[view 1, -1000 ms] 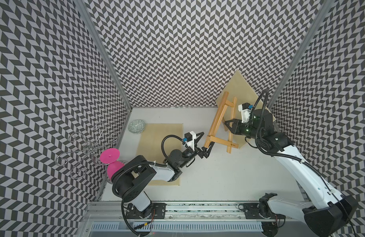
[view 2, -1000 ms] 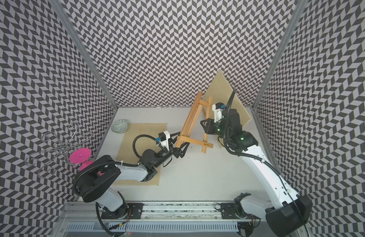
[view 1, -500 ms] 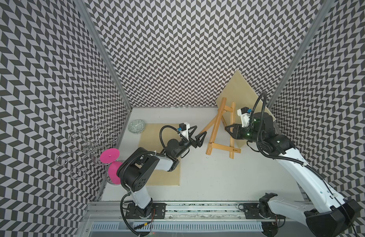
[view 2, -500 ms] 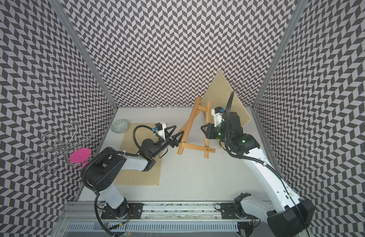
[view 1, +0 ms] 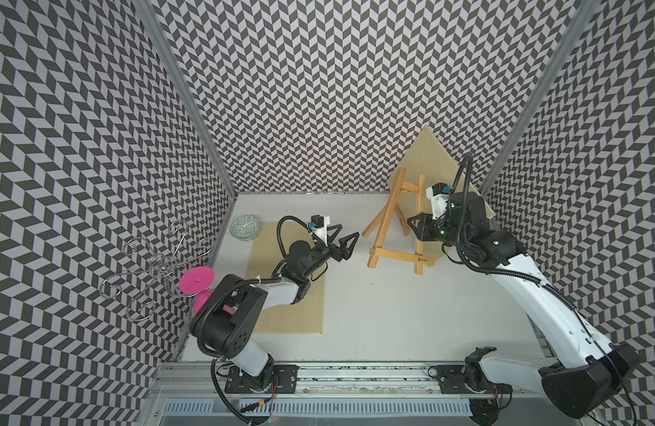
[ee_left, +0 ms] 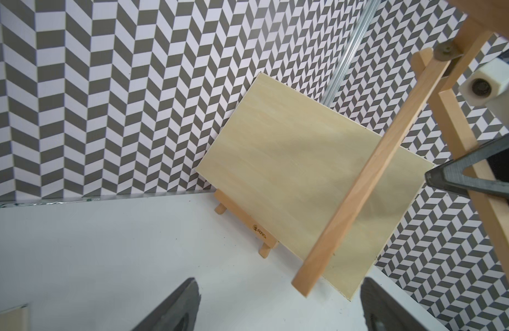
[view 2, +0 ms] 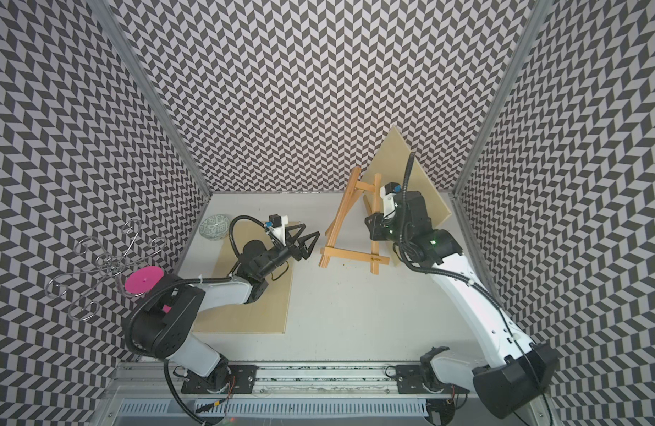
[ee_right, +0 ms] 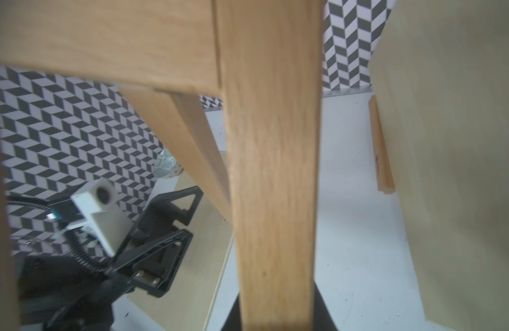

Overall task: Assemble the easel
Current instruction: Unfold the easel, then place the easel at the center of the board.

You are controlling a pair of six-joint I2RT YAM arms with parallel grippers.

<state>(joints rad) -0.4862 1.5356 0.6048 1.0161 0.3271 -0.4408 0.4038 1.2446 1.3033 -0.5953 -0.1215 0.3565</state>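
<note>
The wooden easel [view 1: 399,255] [view 2: 350,254] stands right of the table's middle, with its ledge along the bottom. Its rear leg [ee_left: 362,183] is swung out to the left. My right gripper [view 1: 417,227] [view 2: 374,225] is shut on the easel's right front leg [ee_right: 273,172], about halfway up. My left gripper [view 1: 346,239] [view 2: 307,236] is open and holds nothing. It sits just left of the rear leg's tip and is apart from it. In the left wrist view that tip hangs between and beyond my open fingers [ee_left: 176,309].
A wooden panel [view 1: 293,306] lies flat under my left arm. A second panel [view 1: 429,155] leans on a small easel in the back right corner. A patterned bowl [view 1: 245,228] sits at the back left. A pink disc [view 1: 196,280] and a wire stand [view 1: 152,258] are by the left wall.
My left gripper has pulled back to the left from the easel's foot. The easel has swung from a slant to level, and its rear leg now spreads out.
</note>
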